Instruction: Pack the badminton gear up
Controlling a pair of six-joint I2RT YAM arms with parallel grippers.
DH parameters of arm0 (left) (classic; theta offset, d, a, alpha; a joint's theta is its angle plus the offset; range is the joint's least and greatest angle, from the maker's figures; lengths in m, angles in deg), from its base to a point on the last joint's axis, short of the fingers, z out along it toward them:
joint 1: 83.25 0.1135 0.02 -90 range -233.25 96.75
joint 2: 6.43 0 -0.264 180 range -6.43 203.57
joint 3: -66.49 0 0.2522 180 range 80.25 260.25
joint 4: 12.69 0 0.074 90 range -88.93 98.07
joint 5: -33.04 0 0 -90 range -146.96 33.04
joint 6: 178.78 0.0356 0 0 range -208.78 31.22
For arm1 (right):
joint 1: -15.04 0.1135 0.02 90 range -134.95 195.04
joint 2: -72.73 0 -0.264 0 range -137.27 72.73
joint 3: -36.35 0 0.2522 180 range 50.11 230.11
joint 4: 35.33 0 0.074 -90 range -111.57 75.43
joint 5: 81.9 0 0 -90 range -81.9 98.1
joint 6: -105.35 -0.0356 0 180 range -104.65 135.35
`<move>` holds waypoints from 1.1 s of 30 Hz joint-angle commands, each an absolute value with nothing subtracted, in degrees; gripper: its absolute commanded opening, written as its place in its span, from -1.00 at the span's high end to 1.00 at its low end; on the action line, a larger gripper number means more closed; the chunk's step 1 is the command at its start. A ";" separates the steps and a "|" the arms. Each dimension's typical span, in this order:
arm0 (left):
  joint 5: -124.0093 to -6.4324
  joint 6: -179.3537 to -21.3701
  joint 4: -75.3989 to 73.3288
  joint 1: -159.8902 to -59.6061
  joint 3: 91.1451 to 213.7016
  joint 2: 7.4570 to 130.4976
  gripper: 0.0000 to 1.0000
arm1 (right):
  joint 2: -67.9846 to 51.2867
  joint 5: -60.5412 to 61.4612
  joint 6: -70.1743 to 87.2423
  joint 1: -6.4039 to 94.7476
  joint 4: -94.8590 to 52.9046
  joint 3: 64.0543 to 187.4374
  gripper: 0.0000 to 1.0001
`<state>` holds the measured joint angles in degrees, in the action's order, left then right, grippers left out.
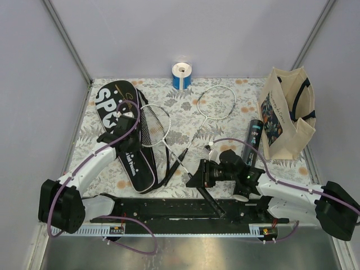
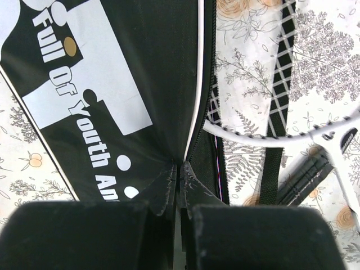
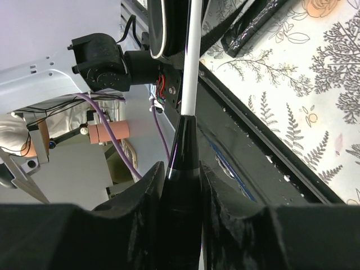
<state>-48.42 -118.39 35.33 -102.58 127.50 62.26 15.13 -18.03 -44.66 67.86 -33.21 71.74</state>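
Note:
The long black "SPORT" racket cover [image 1: 115, 112] lies at the left. My left gripper [image 1: 125, 135] is shut on its open zipper edge, and the jaws pinch the fabric [image 2: 180, 166]. The first white-framed racket [image 1: 155, 125] has its head at the cover's opening [image 2: 253, 135]. My right gripper [image 1: 198, 179] is shut on its black handle [image 3: 183, 185], with the white shaft [image 3: 191, 67] running away from the jaws. The second racket [image 1: 216, 102] lies on the table, its handle [image 2: 306, 180] near the cover. The black tube [image 1: 254, 138] is beside the bag. No shuttlecock shows clearly.
A cream tote bag [image 1: 284, 115] stands at the right. A blue-and-white roll [image 1: 181, 75] stands at the back wall. A black rail [image 1: 169, 208] runs along the near edge. A black strap [image 2: 278, 129] lies beside the cover. Walls close the table on three sides.

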 commanded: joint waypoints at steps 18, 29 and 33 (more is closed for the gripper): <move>-64.78 -121.92 30.07 -102.50 120.95 52.81 1.00 | -22.00 -16.25 -43.19 68.22 -57.69 95.72 1.00; -71.72 -122.97 29.10 -102.58 118.58 50.97 1.00 | -32.82 -14.05 -35.64 68.22 -55.94 105.65 1.00; -71.56 -122.80 30.25 -102.50 118.14 50.00 1.00 | -35.72 -14.66 -33.70 68.22 -55.06 108.90 1.00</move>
<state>-67.66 -122.30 31.33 -102.58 118.45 52.07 -34.25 -15.54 -38.89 67.93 -50.72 103.63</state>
